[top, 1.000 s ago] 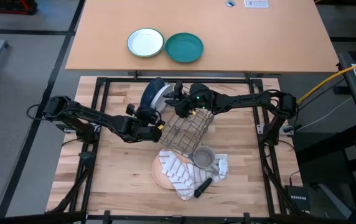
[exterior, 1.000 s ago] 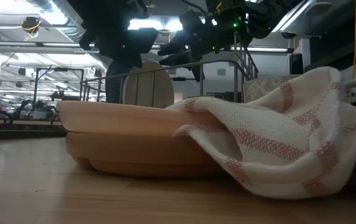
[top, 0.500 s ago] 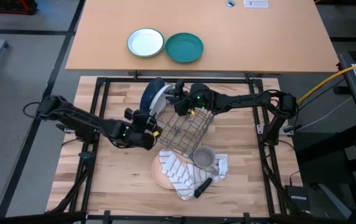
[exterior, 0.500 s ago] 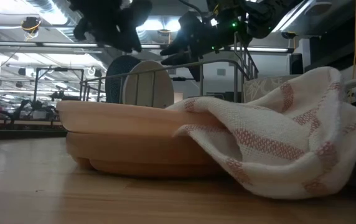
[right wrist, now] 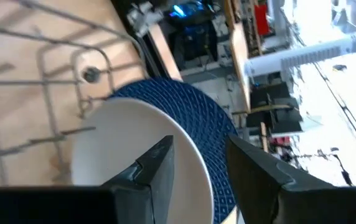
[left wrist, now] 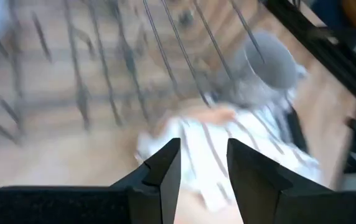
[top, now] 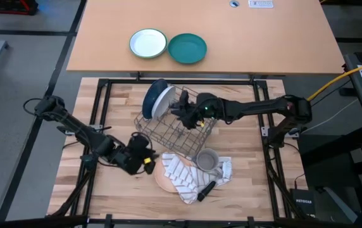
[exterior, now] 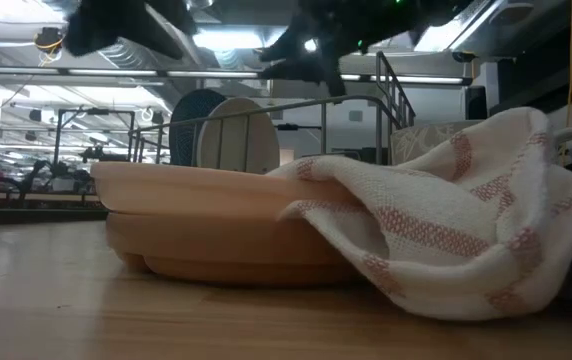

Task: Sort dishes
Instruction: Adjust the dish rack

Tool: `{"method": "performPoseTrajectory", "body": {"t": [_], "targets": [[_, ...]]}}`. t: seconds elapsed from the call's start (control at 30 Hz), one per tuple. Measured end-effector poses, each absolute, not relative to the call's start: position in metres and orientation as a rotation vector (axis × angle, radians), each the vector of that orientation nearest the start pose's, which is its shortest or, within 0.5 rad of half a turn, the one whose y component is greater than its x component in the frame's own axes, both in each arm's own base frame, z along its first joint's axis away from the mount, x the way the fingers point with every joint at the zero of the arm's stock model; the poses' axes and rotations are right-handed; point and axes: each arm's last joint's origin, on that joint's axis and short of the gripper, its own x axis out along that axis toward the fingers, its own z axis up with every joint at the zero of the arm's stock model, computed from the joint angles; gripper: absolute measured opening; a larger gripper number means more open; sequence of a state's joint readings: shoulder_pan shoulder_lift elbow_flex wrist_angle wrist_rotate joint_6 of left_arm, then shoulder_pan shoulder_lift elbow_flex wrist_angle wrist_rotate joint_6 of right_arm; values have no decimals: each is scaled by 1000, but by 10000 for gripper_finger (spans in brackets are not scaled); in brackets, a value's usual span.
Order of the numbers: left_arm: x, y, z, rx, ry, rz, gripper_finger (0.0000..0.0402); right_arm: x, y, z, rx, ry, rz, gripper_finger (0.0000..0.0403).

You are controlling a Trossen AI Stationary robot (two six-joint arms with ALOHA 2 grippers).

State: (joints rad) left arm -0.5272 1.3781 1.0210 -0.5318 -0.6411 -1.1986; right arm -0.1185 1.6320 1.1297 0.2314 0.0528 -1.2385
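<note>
the wire rack [top: 176,130] stands in the middle of the wooden table [top: 250,183], and two of the dishes are already upright in its slots: the blue plate [top: 150,96] at the far end and the white plate [top: 164,102] just in front of it, close together. the third one, the tan plate [top: 161,175], lies flat on the table near the front edge, half covered by a striped towel [top: 182,176], and a grey mug [top: 207,161] sits on the towel.

i judge all three plates as stiff, smooth and a little heavy for two thin fingers, and they can chip or break if they knock the wires. the best hold is on the rim. for the tan plate only the bare rim on the left arm's side is free, and the towel may drag with it.

the left gripper [top: 144,156] is well above the table near that free rim, jaws parted and holding nothing. the right gripper [top: 182,114] is over the rack near the white plate, jaws also apart and empty.

the high view gives the whole layout. the low view shows what it cannot: the tan plate [exterior: 206,225] has a thick raised rim, and the towel [exterior: 446,230] hangs over its edge. the right wrist view shows the fine pattern of the blue plate [right wrist: 193,121] behind the white plate [right wrist: 137,155]. the left wrist view is blurred, but the mug [left wrist: 268,62] and towel [left wrist: 228,134] are ahead of its fingers [left wrist: 165,165].
</note>
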Motion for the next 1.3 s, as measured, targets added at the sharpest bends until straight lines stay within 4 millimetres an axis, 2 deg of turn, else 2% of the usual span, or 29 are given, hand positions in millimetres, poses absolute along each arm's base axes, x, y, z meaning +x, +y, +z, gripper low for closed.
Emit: {"method": "performPoseTrajectory", "body": {"t": [0.13, 0.3, 0.53, 0.67, 0.83, 1.07, 1.2, 1.3], "targets": [[240, -141, 260, -733, 572, 486, 119, 360, -26, 285, -1223, 349, 93, 147], [239, -155, 248, -770, 595, 494, 119, 341, 0, 295, -1231, 380, 209, 147], [245, -171, 221, -721, 653, 526, 119, 305, 34, 310, -1218, 408, 396, 147], [247, -177, 209, -682, 680, 537, 119, 291, 49, 318, -1170, 374, 476, 147], [249, -178, 201, -663, 693, 548, 119, 286, 68, 316, -1071, 383, 519, 147], [250, -179, 201, -609, 706, 528, 119, 284, 97, 306, -910, 412, 615, 147], [250, -178, 201, -576, 713, 514, 119, 289, 115, 295, -803, 428, 659, 147], [250, -179, 201, -557, 715, 502, 119, 300, 129, 282, -743, 438, 656, 147]]}}
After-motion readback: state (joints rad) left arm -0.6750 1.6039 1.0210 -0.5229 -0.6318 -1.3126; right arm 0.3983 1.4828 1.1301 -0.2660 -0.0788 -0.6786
